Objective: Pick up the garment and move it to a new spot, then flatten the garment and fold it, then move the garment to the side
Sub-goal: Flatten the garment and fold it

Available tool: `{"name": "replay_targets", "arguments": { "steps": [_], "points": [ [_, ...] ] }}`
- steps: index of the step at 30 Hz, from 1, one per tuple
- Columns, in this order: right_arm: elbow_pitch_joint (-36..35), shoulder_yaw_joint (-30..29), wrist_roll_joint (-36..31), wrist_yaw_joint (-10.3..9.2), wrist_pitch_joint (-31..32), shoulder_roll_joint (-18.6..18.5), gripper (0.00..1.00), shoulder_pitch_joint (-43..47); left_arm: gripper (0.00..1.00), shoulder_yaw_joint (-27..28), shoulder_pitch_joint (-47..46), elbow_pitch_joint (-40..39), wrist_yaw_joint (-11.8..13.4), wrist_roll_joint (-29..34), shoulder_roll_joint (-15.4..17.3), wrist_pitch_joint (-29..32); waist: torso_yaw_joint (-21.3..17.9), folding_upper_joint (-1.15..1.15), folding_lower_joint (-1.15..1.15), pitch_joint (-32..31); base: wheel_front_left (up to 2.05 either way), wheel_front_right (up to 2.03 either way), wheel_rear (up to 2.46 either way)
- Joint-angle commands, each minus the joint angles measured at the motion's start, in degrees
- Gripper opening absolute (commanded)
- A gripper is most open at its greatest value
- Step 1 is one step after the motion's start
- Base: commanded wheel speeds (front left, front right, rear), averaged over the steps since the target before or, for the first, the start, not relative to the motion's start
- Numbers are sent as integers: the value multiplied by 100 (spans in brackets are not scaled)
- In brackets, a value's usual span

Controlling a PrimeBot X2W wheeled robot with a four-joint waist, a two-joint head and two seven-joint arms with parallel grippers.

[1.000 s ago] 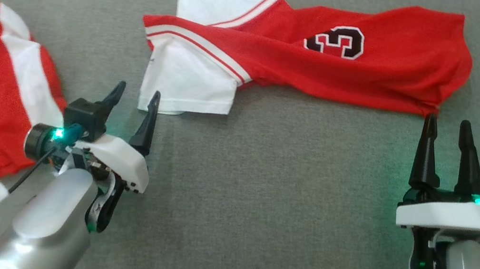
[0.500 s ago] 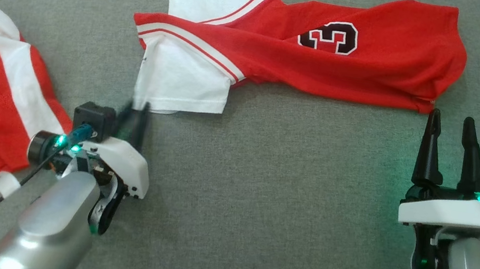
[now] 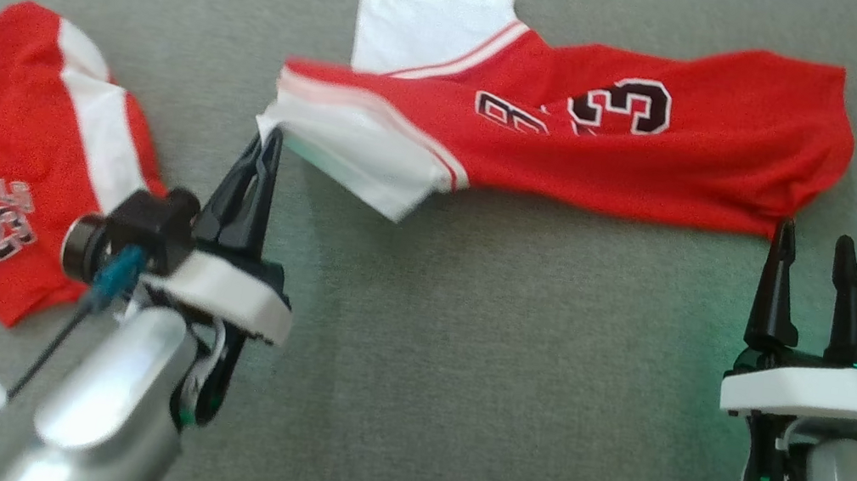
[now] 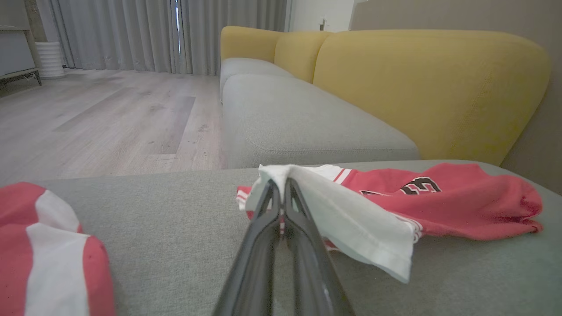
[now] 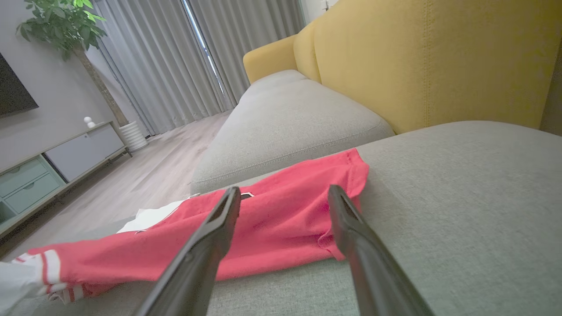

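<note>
Fingers clamped on its white sleeve (image 3: 360,157), the left gripper (image 3: 268,146) holds the left end of the red-and-white fabric jersey (image 3: 664,166) off the grey sofa cushion (image 3: 505,356), likely for carrying; the right gripper (image 3: 810,245), fingers apart, waits just beside the right hem.

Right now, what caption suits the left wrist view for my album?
The left end effector pinches the jersey's white sleeve, raised above the grey cushion.

The left end effector (image 4: 281,186) pinches the garment's (image 4: 439,206) lifted white sleeve (image 4: 351,219).
</note>
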Motion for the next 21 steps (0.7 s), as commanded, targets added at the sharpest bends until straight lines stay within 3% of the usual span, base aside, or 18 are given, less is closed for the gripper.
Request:
{"name": "replay_targets", "arguments": {
  "steps": [1, 10, 19, 20, 21],
  "points": [
    [-119, 103, -45, -4, -62, -20, 100, -70, 0, 278, 73, -432, 85, 76, 192, -99, 197, 0, 0, -194, 0, 0, 0],
    [110, 80, -31, -4, -62, -20, 100, 39, 0, 368, 871, -1867, 490, 490, 446, -154, 651, 0, 0, -611, 0, 0, 0],
    [264, 129, -6, -4, -62, -20, 100, 53, 0, -311, 1536, -1306, 557, 822, 812, 728, 661, 0, 0, -743, 0, 0, 0],
    [282, 128, -7, -4, -62, -20, 100, 61, 16, -336, 1556, -1188, 637, 886, 833, 780, 646, 0, 0, -745, 0, 0, 0],
    [301, 129, -12, -4, -62, -20, 100, 68, 100, -350, 1564, -1098, 711, 939, 834, 787, 629, 0, 0, -745, 0, 0, 0]
  ]
}}
